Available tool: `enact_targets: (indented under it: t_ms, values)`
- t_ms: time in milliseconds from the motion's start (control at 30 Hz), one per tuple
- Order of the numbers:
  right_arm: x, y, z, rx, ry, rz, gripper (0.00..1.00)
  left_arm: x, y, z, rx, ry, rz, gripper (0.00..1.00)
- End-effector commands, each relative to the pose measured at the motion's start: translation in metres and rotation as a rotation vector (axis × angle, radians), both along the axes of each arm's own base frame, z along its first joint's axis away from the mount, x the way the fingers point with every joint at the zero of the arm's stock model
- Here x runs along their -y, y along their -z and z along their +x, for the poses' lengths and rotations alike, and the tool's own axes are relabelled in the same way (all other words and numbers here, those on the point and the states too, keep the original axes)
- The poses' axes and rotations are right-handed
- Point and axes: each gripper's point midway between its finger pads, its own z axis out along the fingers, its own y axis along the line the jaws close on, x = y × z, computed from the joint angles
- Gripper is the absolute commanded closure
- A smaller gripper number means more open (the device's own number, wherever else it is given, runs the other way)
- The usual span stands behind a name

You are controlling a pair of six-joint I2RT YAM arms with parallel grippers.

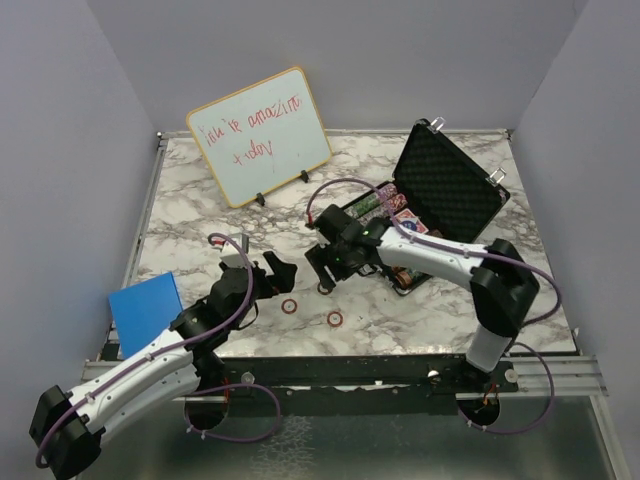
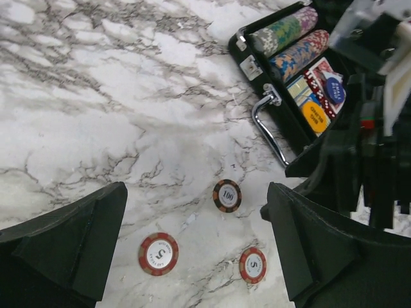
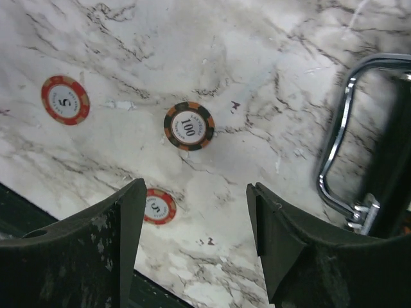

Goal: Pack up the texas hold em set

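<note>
The right arm's fingers (image 3: 96, 256) are black, and the worktop (image 3: 270, 77) between them is white marble veined grey. Ahead lies a black-and-orange chip (image 3: 189, 126) with a white centre. A red-and-white chip (image 3: 65, 99) lies far left, and a second red-and-white chip (image 3: 158, 206) sits beside the left finger. To the right, the black briefcase (image 3: 392, 160) has a silver handle (image 3: 335, 141).

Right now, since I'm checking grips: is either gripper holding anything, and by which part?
Nothing is held. The left gripper and right gripper are both open and empty; the 100 chip lies loose on the table.
</note>
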Motion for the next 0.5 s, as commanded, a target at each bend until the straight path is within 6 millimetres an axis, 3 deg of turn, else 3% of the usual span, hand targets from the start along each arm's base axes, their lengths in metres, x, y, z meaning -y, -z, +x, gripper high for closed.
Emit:
enact_targets:
  t_ms: [0,233,467]
  values:
    - [-0.01,0.031,-0.001,-0.037,0.032,-0.114,0.3,-0.017,0.024,-0.004,-0.071,-0.094,-0.015,0.01]
    - [-0.025,0.059,-0.003,-0.086,0.003,-0.181,0.3,-0.012,0.032,-0.01,-0.073,-0.069,-0.081,0.05]
    - [-0.022,0.076,0.001,-0.093,0.025,-0.252,0.33,-0.011,0.036,-0.012,-0.073,-0.06,-0.097,0.07]
